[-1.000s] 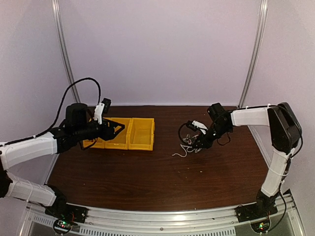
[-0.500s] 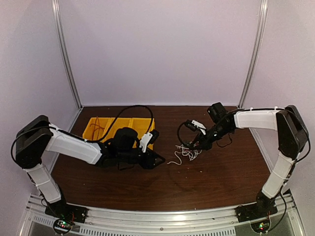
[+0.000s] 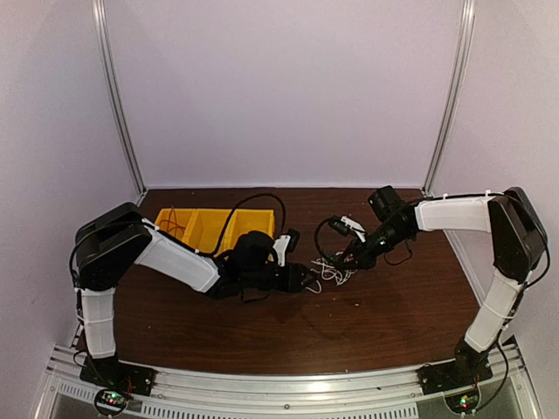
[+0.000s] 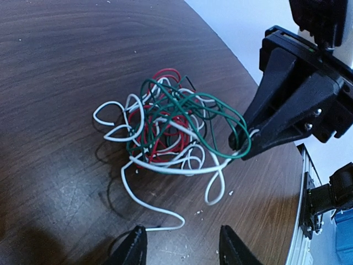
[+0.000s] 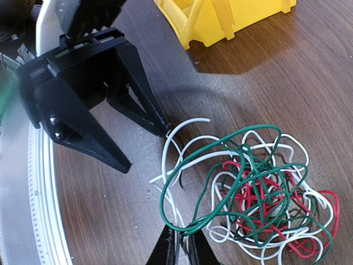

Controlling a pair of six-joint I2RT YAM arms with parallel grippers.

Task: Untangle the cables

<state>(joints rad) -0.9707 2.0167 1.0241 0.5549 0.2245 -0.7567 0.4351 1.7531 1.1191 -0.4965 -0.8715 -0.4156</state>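
Fingers (image 5: 168, 251) of the right gripper (image 5: 181, 244) are pinched nearly together on white cable (image 5: 163, 193), holding it up off the heap. It belongs to a small tangle of thin, flexible cables (image 4: 168, 130) in red, white, dark green and black. The cables lie on the dark brown wooden table (image 3: 262, 336), a little right of its middle.

Facing it from the other side, the left gripper (image 4: 182, 248) sits low at the table with its two black fingers (image 5: 118, 160) spread apart and nothing clamped between them. A stray white cable end (image 5: 193, 121) lies just beside one of its fingertips; whether they touch cannot be told.

In the overhead view the tangle rests between the two grippers. A row of yellow plastic bins (image 3: 188, 225) stands to the left, behind the left arm, apart from the cables.
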